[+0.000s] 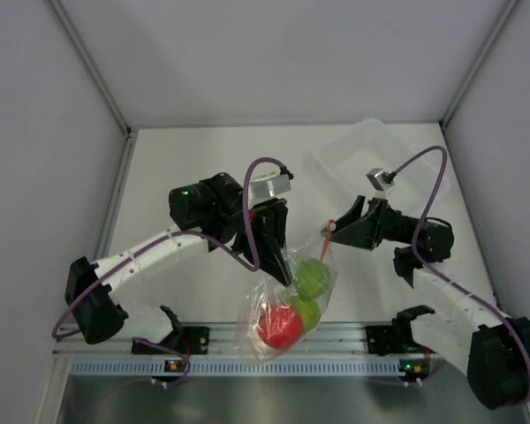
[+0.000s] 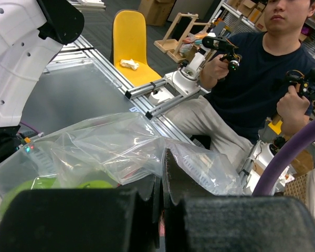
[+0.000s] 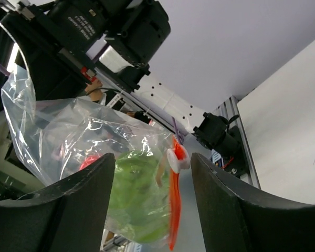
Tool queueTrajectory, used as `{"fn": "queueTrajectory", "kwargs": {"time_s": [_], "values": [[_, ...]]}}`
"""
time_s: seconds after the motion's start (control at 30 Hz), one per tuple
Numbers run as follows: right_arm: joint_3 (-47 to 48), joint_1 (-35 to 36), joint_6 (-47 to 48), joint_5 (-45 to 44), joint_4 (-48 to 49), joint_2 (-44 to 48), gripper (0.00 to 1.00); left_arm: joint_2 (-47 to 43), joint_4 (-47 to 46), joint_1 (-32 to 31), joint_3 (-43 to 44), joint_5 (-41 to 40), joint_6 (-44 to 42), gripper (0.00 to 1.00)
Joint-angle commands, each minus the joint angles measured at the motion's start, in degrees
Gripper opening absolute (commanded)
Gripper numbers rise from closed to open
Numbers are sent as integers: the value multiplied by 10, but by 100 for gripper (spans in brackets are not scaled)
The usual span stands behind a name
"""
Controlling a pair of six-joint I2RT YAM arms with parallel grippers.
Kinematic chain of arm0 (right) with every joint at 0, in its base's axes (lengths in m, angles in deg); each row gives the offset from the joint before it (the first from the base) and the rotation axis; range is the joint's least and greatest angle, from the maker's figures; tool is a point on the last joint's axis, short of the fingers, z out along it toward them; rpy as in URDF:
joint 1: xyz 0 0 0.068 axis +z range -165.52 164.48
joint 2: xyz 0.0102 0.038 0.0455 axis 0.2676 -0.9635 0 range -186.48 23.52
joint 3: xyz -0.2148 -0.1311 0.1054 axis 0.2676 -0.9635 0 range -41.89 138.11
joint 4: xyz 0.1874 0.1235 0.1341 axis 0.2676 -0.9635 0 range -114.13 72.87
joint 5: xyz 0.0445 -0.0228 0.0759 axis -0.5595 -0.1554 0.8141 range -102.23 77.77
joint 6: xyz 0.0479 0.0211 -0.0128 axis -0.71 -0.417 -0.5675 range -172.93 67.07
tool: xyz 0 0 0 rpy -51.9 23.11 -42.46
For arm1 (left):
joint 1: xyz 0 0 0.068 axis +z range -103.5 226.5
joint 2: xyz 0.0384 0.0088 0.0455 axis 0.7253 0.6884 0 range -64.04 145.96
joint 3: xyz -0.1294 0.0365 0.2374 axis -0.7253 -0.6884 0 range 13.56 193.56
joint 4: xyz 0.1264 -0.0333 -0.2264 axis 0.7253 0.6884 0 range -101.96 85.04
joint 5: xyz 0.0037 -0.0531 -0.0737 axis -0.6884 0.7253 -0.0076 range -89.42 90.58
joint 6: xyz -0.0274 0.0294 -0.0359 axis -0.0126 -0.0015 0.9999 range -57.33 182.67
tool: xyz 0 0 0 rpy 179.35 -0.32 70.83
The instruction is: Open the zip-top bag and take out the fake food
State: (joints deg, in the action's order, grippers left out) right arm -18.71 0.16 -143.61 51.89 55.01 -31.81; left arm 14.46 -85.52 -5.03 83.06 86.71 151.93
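Note:
The clear zip-top bag [image 1: 287, 305] hangs above the table's near edge with two lime green balls [image 1: 313, 276] and a red ball [image 1: 280, 326] inside. My left gripper [image 1: 271, 256] is shut on the bag's upper left edge and holds it up; in the left wrist view the plastic [image 2: 115, 149] is pinched between the closed fingers. My right gripper [image 1: 334, 231] is open around the bag's red-orange zip strip [image 1: 326, 237]. In the right wrist view the strip [image 3: 174, 205] and its white slider [image 3: 176, 157] hang between the spread fingers, apart from both.
A clear rigid tub [image 1: 384, 159] stands at the back right of the table. Metal rails [image 1: 353, 340] run along the near edge between the arm bases. White walls close in the table on three sides.

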Motion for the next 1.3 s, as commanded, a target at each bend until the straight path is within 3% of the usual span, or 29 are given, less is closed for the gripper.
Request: {"fn": "queueTrajectory", "kwargs": {"time_s": [0.0,0.17,0.3,0.4,0.5,0.53,0.6,0.83,0.9,0.97,1.0,1.03,1.1,1.17,1.27], "values": [[22,10,-13,-3,257,1,59,-5,-10,-2,20,37,-37,0],[25,30,2,-10,258,0,47,-9,-10,-2,14,36,-42,0],[36,37,16,-24,257,2,30,-12,-10,-2,6,33,-47,0],[42,37,18,-35,257,0,31,-19,-10,-2,2,31,-50,0],[40,37,30,-39,257,-2,18,-26,-10,-2,0,31,-53,0],[39,37,35,-40,257,-3,6,-27,-10,-2,1,29,-53,0],[34,37,43,-45,256,-9,0,-33,-9,-2,-1,29,-54,0],[31,31,83,-61,217,-38,0,-49,16,-2,-25,38,-72,0],[44,25,143,-59,156,-27,0,-58,53,-1,-48,47,-119,0],[60,22,224,-62,-32,8,0,-75,140,7,-66,45,-193,0],[86,21,337,-76,-111,25,0,-80,153,14,-75,42,-203,5],[105,22,400,-88,-306,42,0,-84,154,23,-100,36,-205,22],[169,26,572,-141,-480,81,0,-94,154,69,-124,13,-211,34],[197,33,621,-160,-591,91,0,-99,155,126,-156,-3,-221,43],[242,40,677,-202,-673,90,0,-100,177,188,-167,-33,-235,57]]}}
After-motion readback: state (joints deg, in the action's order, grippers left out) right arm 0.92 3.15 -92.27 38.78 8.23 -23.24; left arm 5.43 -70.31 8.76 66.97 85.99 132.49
